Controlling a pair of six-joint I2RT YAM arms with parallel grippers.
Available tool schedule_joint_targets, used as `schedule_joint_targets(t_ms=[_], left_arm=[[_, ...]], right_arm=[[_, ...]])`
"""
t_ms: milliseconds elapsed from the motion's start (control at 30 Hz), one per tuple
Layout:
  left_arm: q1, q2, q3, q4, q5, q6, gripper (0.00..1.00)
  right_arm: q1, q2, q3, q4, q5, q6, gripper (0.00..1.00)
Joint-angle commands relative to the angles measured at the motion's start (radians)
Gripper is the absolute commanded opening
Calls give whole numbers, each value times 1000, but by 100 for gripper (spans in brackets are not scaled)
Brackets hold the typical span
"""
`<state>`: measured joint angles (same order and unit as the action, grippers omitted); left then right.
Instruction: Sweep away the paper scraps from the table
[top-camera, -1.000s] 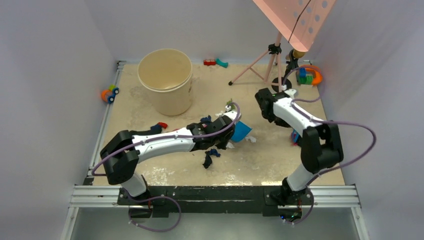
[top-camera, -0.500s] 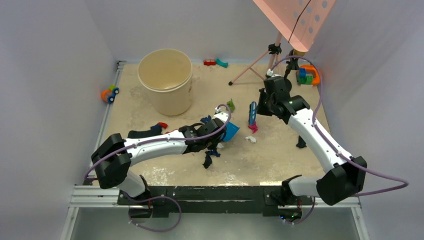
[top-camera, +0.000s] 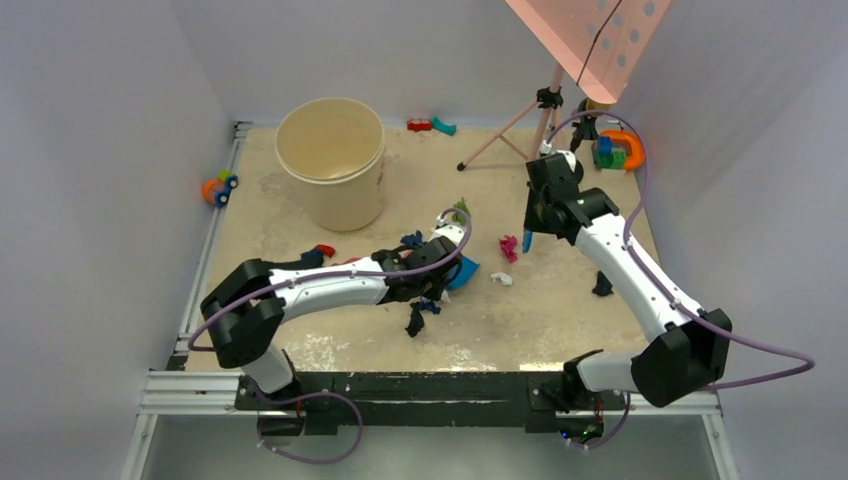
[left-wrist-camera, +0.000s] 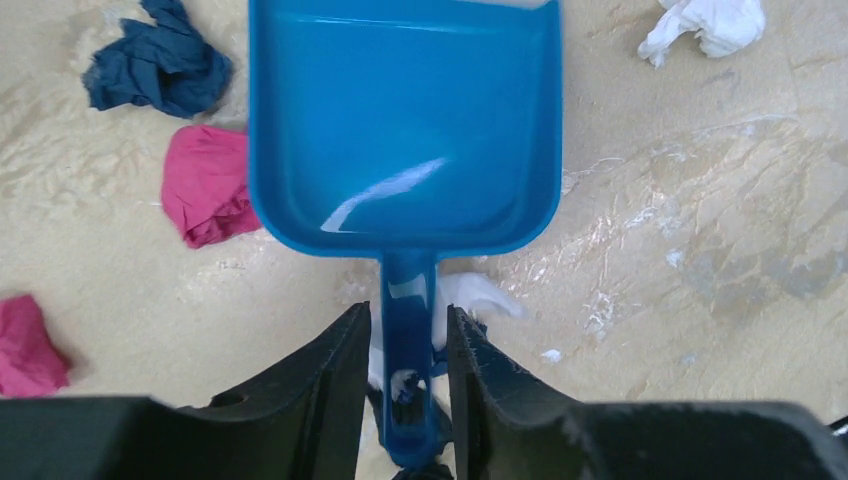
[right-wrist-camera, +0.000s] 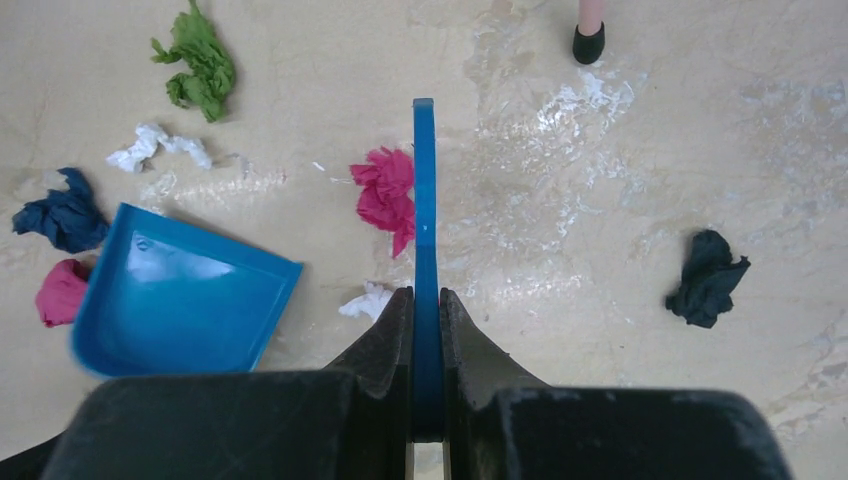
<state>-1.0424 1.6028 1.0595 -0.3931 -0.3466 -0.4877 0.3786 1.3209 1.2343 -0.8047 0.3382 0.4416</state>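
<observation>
My left gripper (left-wrist-camera: 408, 330) is partly open around the handle of a blue dustpan (left-wrist-camera: 405, 120), which lies flat on the table (top-camera: 560, 310); the pan also shows in the top view (top-camera: 463, 272). My right gripper (right-wrist-camera: 425, 300) is shut on a blue hand brush (right-wrist-camera: 424, 220), held on edge just right of a magenta scrap (right-wrist-camera: 383, 195). Paper scraps lie around the pan: green (right-wrist-camera: 195, 65), white (right-wrist-camera: 155, 148), dark blue (left-wrist-camera: 158, 68), magenta (left-wrist-camera: 205, 195), white (right-wrist-camera: 368, 300). A black scrap (right-wrist-camera: 708, 275) lies to the right, and a dark one (top-camera: 415, 318) near the front.
A large beige bucket (top-camera: 330, 160) stands at the back left. A pink stand (top-camera: 530, 130) has its feet at the back right. Plastic toys sit along the edges: an orange and blue car (top-camera: 218, 188), red and teal blocks (top-camera: 430, 125), and an orange ring with blocks (top-camera: 618, 150).
My right arm unfolded and swung the brush out to the middle, and the brush now sits right of the magenta scrap. My left arm drew the dustpan a little to the left.
</observation>
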Motion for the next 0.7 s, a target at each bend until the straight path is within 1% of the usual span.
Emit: schedule_joint_targets(t_ms=[0, 67, 200, 367, 500, 600, 667], left_arm=[[2, 70, 42, 73, 5, -32, 39], [2, 113, 56, 76, 12, -36, 38], [2, 167, 79, 68, 24, -54, 33], [2, 154, 76, 50, -25, -70, 38], [2, 125, 57, 54, -67, -70, 39], [7, 132, 57, 63, -65, -66, 38], [13, 156, 75, 58, -51, -69, 35]], right_arm=[[0, -32, -13, 18, 44, -21, 0], [1, -51, -26, 27, 30, -23, 0], [0, -90, -56, 40, 10, -17, 0], [0, -134, -87, 53, -14, -10, 0], [0, -150, -96, 60, -24, -12, 0], [0, -149, -98, 67, -30, -11, 0], [0, -146, -96, 72, -37, -10, 0]])
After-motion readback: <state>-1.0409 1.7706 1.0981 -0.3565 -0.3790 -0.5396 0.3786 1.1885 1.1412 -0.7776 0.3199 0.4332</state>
